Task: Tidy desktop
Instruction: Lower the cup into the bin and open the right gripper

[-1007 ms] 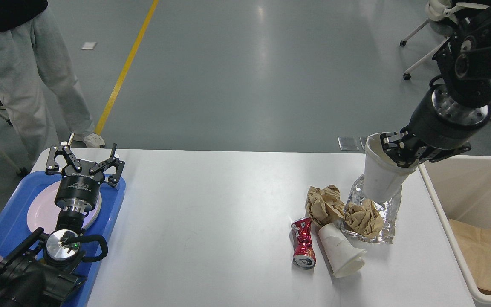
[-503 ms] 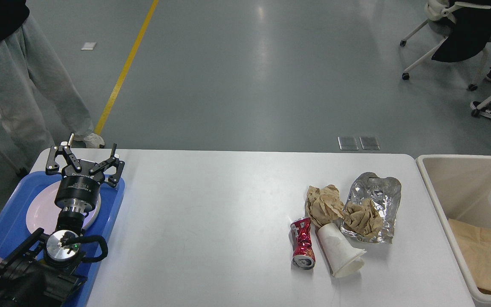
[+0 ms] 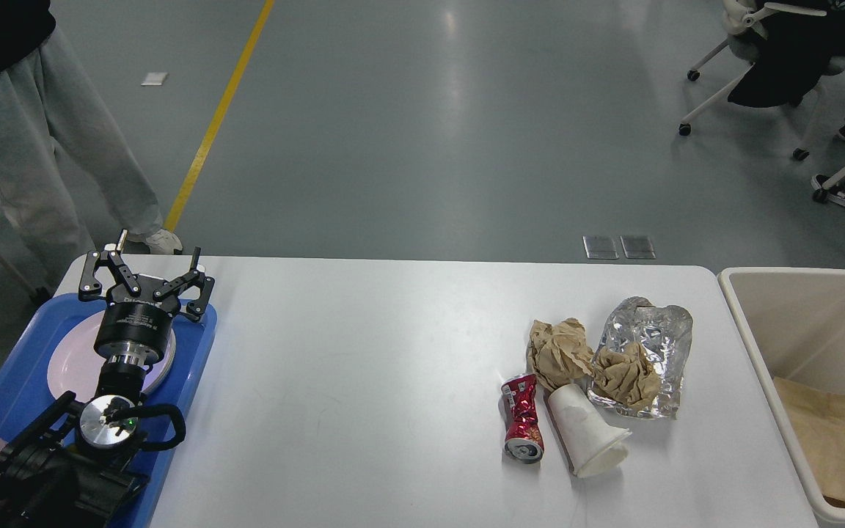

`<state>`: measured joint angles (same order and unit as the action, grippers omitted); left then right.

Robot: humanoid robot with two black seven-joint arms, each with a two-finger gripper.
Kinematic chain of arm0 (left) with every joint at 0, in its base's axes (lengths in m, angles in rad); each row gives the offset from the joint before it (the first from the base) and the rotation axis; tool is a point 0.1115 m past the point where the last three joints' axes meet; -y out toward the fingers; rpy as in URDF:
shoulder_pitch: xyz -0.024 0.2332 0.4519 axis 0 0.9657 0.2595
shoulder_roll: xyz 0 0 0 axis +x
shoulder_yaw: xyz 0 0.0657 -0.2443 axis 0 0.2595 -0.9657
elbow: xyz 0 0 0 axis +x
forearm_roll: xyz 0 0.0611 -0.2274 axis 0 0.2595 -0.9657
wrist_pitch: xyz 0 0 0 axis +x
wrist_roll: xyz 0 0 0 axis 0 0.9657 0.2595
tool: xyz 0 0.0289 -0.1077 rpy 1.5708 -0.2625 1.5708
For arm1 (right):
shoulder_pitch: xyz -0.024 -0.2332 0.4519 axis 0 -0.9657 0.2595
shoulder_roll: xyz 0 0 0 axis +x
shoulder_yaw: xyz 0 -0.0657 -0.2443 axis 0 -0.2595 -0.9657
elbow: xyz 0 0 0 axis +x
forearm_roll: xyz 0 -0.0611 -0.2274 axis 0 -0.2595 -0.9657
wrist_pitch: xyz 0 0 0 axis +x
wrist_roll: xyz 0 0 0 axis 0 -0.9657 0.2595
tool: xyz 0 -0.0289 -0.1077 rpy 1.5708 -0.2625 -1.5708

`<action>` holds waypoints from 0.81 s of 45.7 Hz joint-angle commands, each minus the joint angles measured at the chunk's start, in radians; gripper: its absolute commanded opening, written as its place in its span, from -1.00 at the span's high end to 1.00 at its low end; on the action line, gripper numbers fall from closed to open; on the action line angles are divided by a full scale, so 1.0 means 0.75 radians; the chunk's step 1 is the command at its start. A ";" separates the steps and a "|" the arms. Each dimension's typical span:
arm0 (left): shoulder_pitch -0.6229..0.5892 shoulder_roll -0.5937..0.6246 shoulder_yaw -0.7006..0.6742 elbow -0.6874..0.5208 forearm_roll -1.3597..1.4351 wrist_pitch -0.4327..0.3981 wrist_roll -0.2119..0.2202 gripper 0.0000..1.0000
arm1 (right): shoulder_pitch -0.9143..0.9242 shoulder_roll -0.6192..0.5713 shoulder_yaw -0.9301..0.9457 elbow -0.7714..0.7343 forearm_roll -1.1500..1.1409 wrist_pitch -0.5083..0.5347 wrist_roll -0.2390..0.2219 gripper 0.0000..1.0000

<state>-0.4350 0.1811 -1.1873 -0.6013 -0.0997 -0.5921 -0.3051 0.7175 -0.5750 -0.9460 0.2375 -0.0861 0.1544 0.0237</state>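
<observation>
The left gripper (image 3: 145, 273) hangs over the blue tray (image 3: 12, 381) and its pink plate (image 3: 70, 367), fingers spread wide and empty. The white worktop (image 3: 364, 389) fills the middle, bearing a crushed red can (image 3: 522, 427), a tipped white paper cup (image 3: 585, 433), 2 brown paper wads (image 3: 558, 352) and crumpled foil (image 3: 653, 330). The beige bin (image 3: 760, 352) stands at its right end. The right gripper is barely in view at the right edge.

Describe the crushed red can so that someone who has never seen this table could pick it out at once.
Start from the large white rectangular desktop and look at the cluster of rubbish near its right end, short of the beige plastic bin. The crushed red metal can lies at the cluster's left edge, beside the tipped white paper cup. It is the only red, shiny thing there; its neighbours are brown, white or silver.
</observation>
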 commanded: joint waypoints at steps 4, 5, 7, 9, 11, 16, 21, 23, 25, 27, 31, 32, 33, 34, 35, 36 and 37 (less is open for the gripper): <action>-0.001 0.000 0.000 0.000 0.000 0.000 0.000 -0.92 | -0.237 0.167 0.085 -0.216 0.006 -0.124 -0.017 1.00; 0.001 0.002 0.000 0.000 0.000 0.000 0.000 -0.92 | -0.243 0.169 0.093 -0.214 0.006 -0.132 -0.019 1.00; -0.001 0.002 0.000 0.000 0.000 0.000 0.000 -0.92 | -0.247 0.172 0.106 -0.216 0.004 -0.144 -0.023 1.00; -0.001 0.000 0.000 0.000 0.000 0.000 0.000 -0.92 | -0.251 0.182 0.106 -0.214 0.004 -0.147 -0.027 1.00; -0.001 0.000 0.000 0.000 0.000 0.000 0.000 -0.92 | -0.275 0.210 0.108 -0.214 0.000 -0.149 -0.030 1.00; -0.001 0.000 0.000 0.000 0.000 0.000 0.000 -0.92 | -0.292 0.227 0.108 -0.216 0.004 -0.173 -0.032 1.00; -0.001 0.000 0.000 0.000 0.000 0.000 0.000 -0.92 | -0.292 0.227 0.108 -0.216 0.004 -0.187 -0.038 1.00; 0.001 0.000 0.000 0.000 0.000 0.000 0.000 -0.92 | -0.294 0.227 0.108 -0.214 0.004 -0.187 -0.038 1.00; -0.001 0.000 0.000 0.000 0.000 0.000 0.000 -0.92 | -0.294 0.225 0.110 -0.214 0.004 -0.189 -0.036 1.00; -0.001 0.000 0.000 0.000 0.000 0.000 0.000 -0.92 | -0.294 0.221 0.112 -0.216 0.006 -0.198 -0.036 0.47; -0.001 0.000 0.000 0.000 0.000 0.000 0.000 -0.92 | -0.294 0.219 0.118 -0.216 0.006 -0.247 -0.027 -0.86; -0.001 0.000 0.000 0.000 0.000 0.000 0.000 -0.92 | -0.294 0.221 0.118 -0.216 0.004 -0.267 -0.027 -1.00; -0.001 0.000 0.000 0.000 0.000 0.000 0.000 -0.92 | -0.292 0.223 0.116 -0.212 0.004 -0.273 -0.027 -1.00; -0.001 0.000 0.000 0.000 0.000 0.000 0.000 -0.92 | -0.294 0.225 0.118 -0.208 0.004 -0.281 -0.025 -1.00; -0.001 0.000 0.000 0.000 0.000 0.000 0.000 -0.92 | -0.294 0.225 0.118 -0.206 0.004 -0.288 -0.027 -1.00; -0.001 0.000 0.000 0.000 0.000 0.000 0.000 -0.92 | -0.294 0.225 0.118 -0.206 0.004 -0.288 -0.027 -1.00; -0.001 0.000 0.000 0.000 0.000 0.000 0.000 -0.92 | -0.294 0.225 0.118 -0.204 0.004 -0.288 -0.027 -1.00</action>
<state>-0.4358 0.1811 -1.1873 -0.6013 -0.0997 -0.5921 -0.3056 0.4973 -0.4094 -0.8584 0.0774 -0.0818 -0.0403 0.0024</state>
